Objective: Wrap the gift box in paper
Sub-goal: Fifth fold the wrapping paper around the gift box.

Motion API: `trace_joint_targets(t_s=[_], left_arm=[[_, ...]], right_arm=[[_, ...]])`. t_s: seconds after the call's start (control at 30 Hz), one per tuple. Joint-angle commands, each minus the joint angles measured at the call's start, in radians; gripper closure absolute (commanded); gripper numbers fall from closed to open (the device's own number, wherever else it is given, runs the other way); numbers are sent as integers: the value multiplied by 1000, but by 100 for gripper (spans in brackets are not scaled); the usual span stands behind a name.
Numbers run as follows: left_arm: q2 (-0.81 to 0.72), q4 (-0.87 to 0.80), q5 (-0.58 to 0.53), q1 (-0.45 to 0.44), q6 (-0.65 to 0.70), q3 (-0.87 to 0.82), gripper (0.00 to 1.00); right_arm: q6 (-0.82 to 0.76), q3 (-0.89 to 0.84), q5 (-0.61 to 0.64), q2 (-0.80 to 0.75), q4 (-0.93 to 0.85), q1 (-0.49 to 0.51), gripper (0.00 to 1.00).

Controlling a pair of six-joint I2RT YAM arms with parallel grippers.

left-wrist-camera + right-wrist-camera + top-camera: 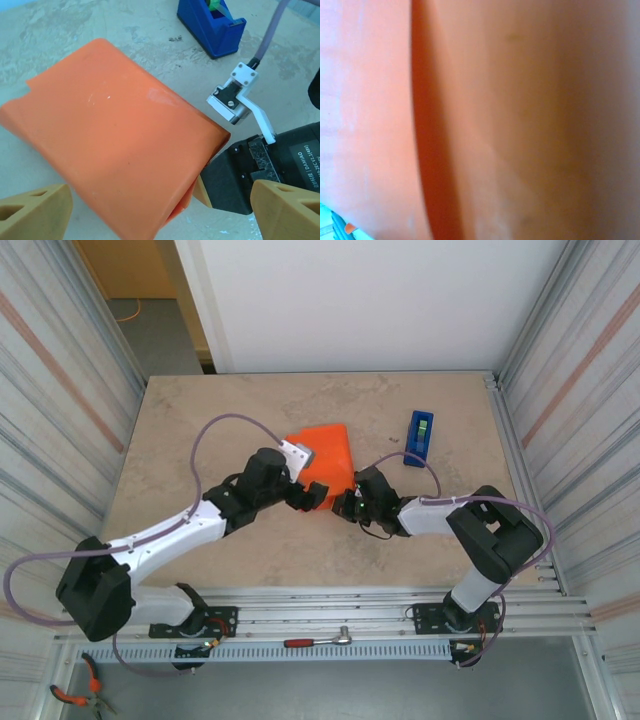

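Nearest, one red-handled ratchet wrench [318,641] lies on the metal rail between the two arm bases. Mid-table, the left gripper [308,497] holds its tan fingers [35,212] wide apart, flanking the near end of the one thin bright orange paper sheet [325,452], folded into a flat package. The right gripper [347,505] is closed, butted against the package's near corner; the left wrist camera shows that clearly, while its own gives blurred orange, so a pinch is unconfirmed. Farthest, one blue plastic tape dispenser [420,438], apart.

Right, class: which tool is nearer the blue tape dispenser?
Right. The right tool is at the paper's near edge, near-left of the tape dispenser; the left tool is farther left along that edge.
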Motion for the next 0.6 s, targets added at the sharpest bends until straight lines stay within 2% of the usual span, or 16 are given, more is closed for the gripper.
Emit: trace_joint_targets(t_s=[0.0, 0.13, 0.37, 0.57], left_arm=[[41, -88, 35, 5, 208, 43, 6], [99, -89, 24, 6, 344, 57, 7], [172, -48, -26, 5, 487, 55, 5], [166, 81, -13, 5, 571, -22, 4]], right_arm=[[-32, 33, -18, 11, 16, -10, 100], [-32, 40, -23, 17, 15, -13, 100], [-32, 48, -30, 25, 13, -18, 100], [-32, 51, -30, 24, 2, -23, 100]])
